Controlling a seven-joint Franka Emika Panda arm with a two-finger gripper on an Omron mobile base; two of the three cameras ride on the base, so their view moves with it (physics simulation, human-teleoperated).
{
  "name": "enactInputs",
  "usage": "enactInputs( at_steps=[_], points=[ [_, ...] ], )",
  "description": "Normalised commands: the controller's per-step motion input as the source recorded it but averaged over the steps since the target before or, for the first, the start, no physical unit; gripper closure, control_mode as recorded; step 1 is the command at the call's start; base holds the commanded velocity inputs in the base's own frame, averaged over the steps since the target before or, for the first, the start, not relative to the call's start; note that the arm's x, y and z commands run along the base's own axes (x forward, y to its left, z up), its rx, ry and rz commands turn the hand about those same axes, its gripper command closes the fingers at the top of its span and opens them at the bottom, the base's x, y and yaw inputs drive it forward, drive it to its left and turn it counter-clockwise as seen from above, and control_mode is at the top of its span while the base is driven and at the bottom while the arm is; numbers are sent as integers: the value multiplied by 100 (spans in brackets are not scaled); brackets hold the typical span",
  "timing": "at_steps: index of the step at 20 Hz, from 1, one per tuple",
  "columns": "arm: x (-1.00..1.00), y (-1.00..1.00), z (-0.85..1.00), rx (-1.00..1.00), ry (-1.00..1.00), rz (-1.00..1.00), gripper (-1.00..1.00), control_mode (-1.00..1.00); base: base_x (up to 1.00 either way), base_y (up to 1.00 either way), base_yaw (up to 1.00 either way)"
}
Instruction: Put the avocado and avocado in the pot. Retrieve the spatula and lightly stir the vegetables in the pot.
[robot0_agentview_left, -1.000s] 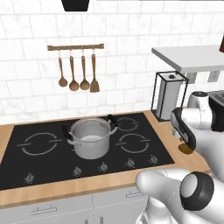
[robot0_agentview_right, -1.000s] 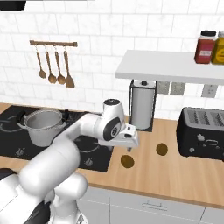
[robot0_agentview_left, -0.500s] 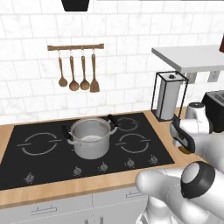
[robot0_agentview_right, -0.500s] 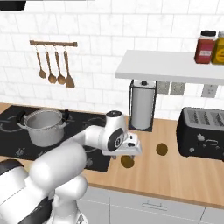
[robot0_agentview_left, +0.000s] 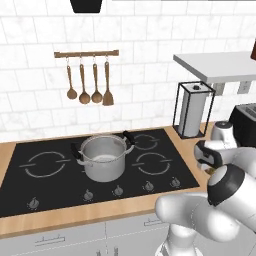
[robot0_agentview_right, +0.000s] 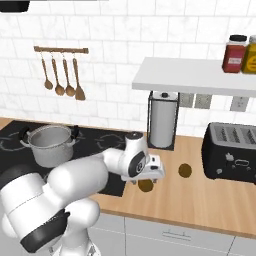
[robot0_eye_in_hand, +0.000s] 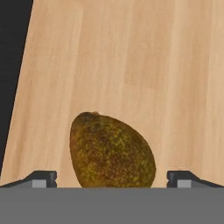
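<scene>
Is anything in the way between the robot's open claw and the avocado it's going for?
No, nothing visible is. The open gripper sits right over the near avocado, which lies on the bare wooden counter between the two fingertips.

Two rear base cameras share the stove; hand camera looks closely down at counter.

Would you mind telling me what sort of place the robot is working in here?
A home-style kitchen, rendered rather than real: a black cooktop with a steel pot on it, wooden utensils hanging on a white tiled wall, and a toaster on the wooden counter.
</scene>
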Motion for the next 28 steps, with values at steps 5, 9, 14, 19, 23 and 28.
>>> enactInputs(
  at_steps=[5, 9, 14, 19, 23, 28],
  points=[
    [2, 0, -20, 0, 1, 4, -100, -100, 0, 0, 0],
    [4, 0, -20, 0, 0, 2, -100, -100, 0, 0, 0],
    [0, 0, -10, 0, 0, 2, 100, -100, 0, 0, 0],
    [-24, 19, 55, 0, -9, 0, 100, -100, 0, 0, 0],
    [-31, 76, 100, 4, -14, 0, 100, -100, 0, 0, 0],
    [-11, 100, 100, 4, -4, 0, 100, -100, 0, 0, 0]
  ],
)
